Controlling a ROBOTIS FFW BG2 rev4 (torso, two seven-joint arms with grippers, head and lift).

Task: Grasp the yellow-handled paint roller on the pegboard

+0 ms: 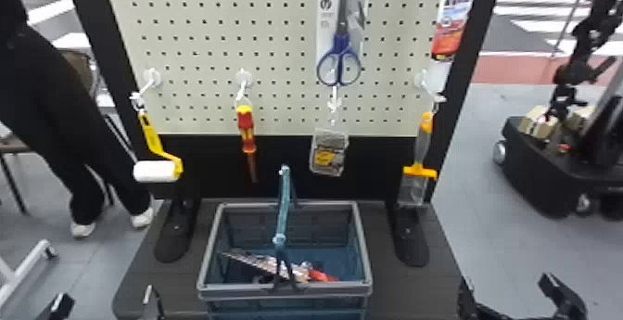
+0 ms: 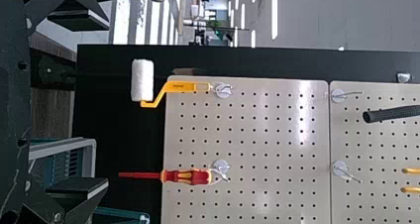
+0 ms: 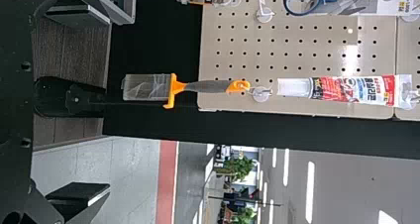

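The yellow-handled paint roller (image 1: 155, 170) hangs from a white hook at the left end of the pegboard (image 1: 208, 41), its white sleeve lowest. In the left wrist view the roller (image 2: 143, 80) hangs straight ahead and well off from my left gripper (image 2: 84, 102), which is open with nothing between its fingers. In the head view the left gripper (image 1: 104, 305) sits low by the table's front left corner. My right gripper (image 1: 514, 303) is low at the front right, open and holding nothing, and in its wrist view the right gripper (image 3: 84, 102) faces the board's right end.
A blue-grey basket (image 1: 232, 289) with an upright handle stands mid-table with some items inside. A red-yellow screwdriver (image 1: 247, 131), blue scissors (image 1: 340, 59), a small packet (image 1: 328, 152) and an orange-handled brush (image 1: 417, 170) also hang on the board. Two black board feet (image 1: 176, 235) rest on the table.
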